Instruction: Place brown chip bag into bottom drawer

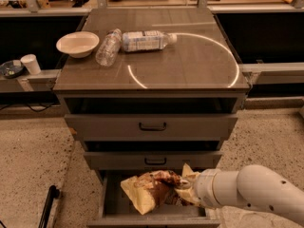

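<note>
Only the one camera view here, looking down at the front of the cabinet.

The gripper [182, 194] is low at the right of the open bottom drawer [108, 202], at the end of the white arm [251, 194] that reaches in from the right. Its jaws look clamped on the right end of the brown chip bag [151, 192]. The bag sits over the drawer opening, with its pale end pointing left. I can't tell if the underside touches the drawer floor or hangs just above it.

To do this step well, I'd bring the bag down until it's clearly below the drawer's front edge and inside the side walls, then let go. The foil is crinkly and floppy, so a high release could leave a corner draped over the rim. The middle drawer [153, 160] is close overhead, so I'd watch the wrist there.

On containers, the bottom drawer shows plain grey floor to the left of the bag and nothing else that I can see. The top drawer [152, 126] and the middle one are partly open. On the cabinet top [199, 65] there's a white bowl [77, 43] that looks empty, plus two clear water bottles [108, 47] lying on their sides. A small white cup [32, 63] stands on the ledge to the left.
</note>
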Motion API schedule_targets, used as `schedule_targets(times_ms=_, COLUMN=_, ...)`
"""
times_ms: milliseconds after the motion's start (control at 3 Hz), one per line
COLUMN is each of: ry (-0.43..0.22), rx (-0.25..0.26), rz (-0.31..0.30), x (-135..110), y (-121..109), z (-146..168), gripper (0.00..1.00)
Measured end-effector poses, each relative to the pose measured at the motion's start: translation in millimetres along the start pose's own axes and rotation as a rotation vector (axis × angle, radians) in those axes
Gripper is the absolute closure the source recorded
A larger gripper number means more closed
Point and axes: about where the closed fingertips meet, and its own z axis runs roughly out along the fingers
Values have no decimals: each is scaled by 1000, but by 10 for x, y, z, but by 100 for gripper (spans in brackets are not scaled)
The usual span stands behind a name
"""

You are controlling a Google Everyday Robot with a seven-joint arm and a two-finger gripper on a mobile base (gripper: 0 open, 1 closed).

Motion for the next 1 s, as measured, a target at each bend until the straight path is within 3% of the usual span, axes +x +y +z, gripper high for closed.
schedule_targets(times_ms=333, ry=9, rx=21, rz=20, x=48, y=-67, z=57, gripper=100)
schedule_targets(times_ms=667, ry=55, rx=29, rz=73, x=259, y=-323, z=404, gripper=100)
schedule_targets(times_ms=1000, ry=122, rx=37, rz=145, x=841, y=-613, z=1191, gripper=100)
